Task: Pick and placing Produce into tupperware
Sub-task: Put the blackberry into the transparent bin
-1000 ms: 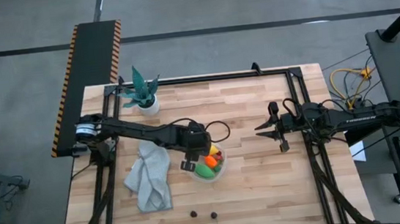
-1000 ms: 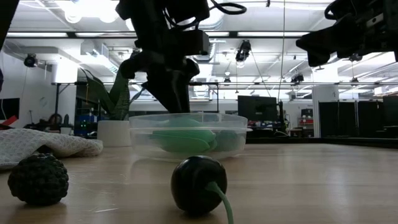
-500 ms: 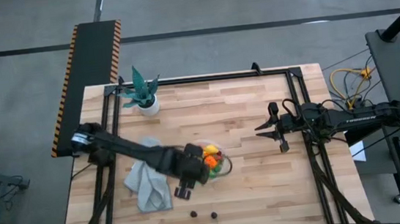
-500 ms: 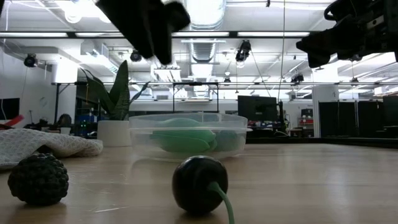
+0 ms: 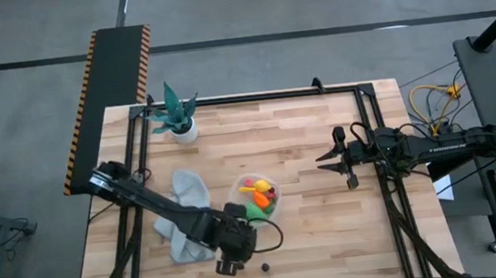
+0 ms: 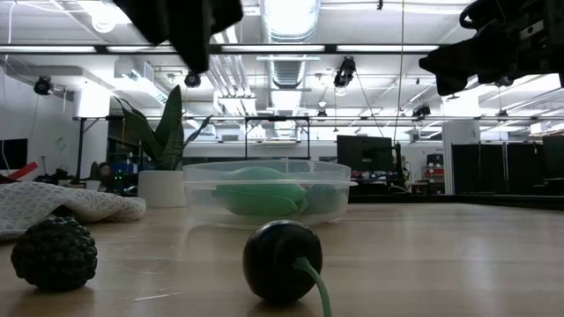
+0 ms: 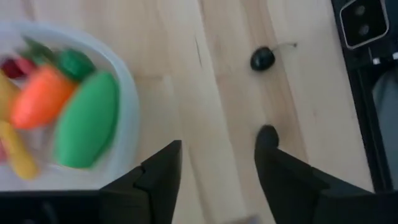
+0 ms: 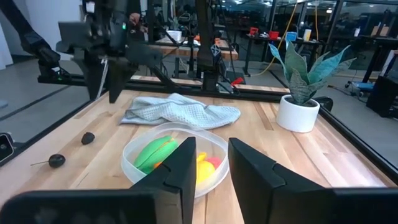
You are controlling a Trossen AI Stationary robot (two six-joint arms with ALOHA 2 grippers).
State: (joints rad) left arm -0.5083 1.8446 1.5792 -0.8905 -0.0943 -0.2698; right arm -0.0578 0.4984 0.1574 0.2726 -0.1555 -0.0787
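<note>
The clear round tupperware stands on the wooden table and holds the green oval, the orange carrot, yellow pieces and a red piece. Two dark pieces lie near the table's near edge: a round one with a green stem and a bumpy one. My left gripper hangs open above the table beside them, between the tupperware and the near edge. The stemmed piece lies ahead of its fingers. My right gripper waits open at the table's right side.
A grey-green cloth lies crumpled left of the tupperware, under my left arm. The teal potted plant stands at the far left corner. Bare wood stretches between the tupperware and my right gripper.
My left gripper has left the tupperware's rim and swung toward the table's near edge, ending over the two dark pieces. The tupperware and the produce have stayed where they were.
</note>
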